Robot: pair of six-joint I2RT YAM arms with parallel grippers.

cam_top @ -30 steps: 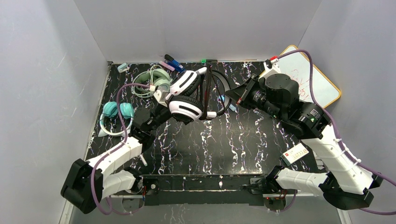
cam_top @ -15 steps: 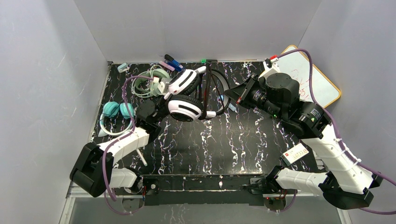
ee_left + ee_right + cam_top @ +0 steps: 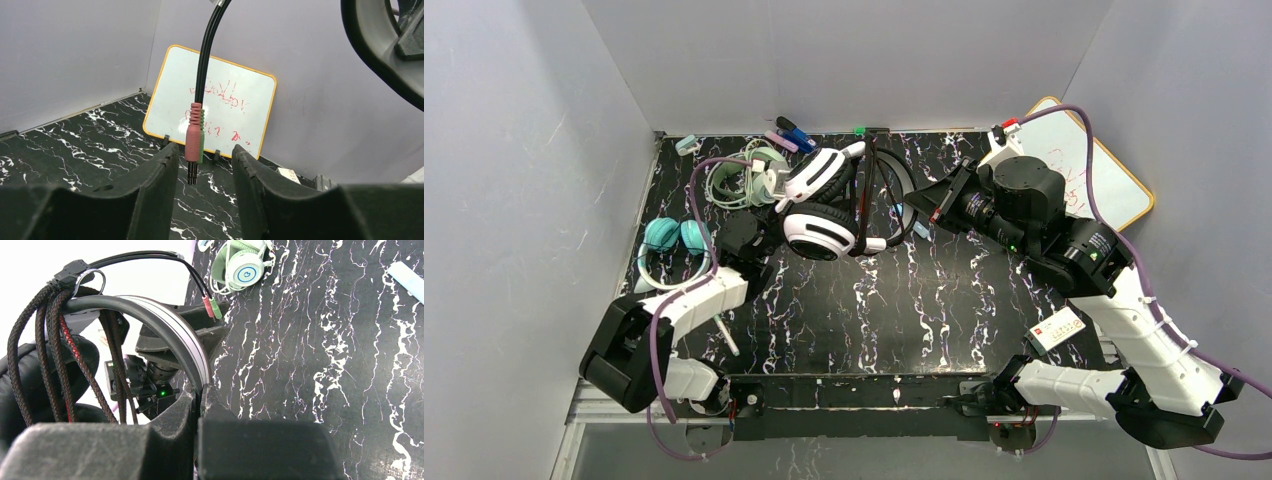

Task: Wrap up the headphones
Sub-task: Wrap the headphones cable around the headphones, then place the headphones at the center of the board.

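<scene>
My right gripper [image 3: 199,390] is shut on the headband [image 3: 150,320] of the black-and-white headphones [image 3: 824,215] and holds them above the table, with braided cable [image 3: 50,350] looped over the band. From the headset hangs a thin black cable [image 3: 207,50] ending in pink and green plugs [image 3: 194,132]. The plugs hang between the fingers of my left gripper [image 3: 202,150], which is open, and nothing touches them. The mint-green headphones [image 3: 744,175] lie at the back left. The teal headphones [image 3: 669,240] lie at the left edge.
A whiteboard [image 3: 1094,175] with red scribbles leans on the right wall. Markers [image 3: 789,135] lie along the back edge. A pale blue piece [image 3: 921,228] lies under the right gripper, and a white label card [image 3: 1057,327] sits near the right arm's base.
The left gripper's jaws have narrowed around the hanging plugs. The left arm has swung its elbow inward and its wrist slightly back. The right arm and headset hold still.
</scene>
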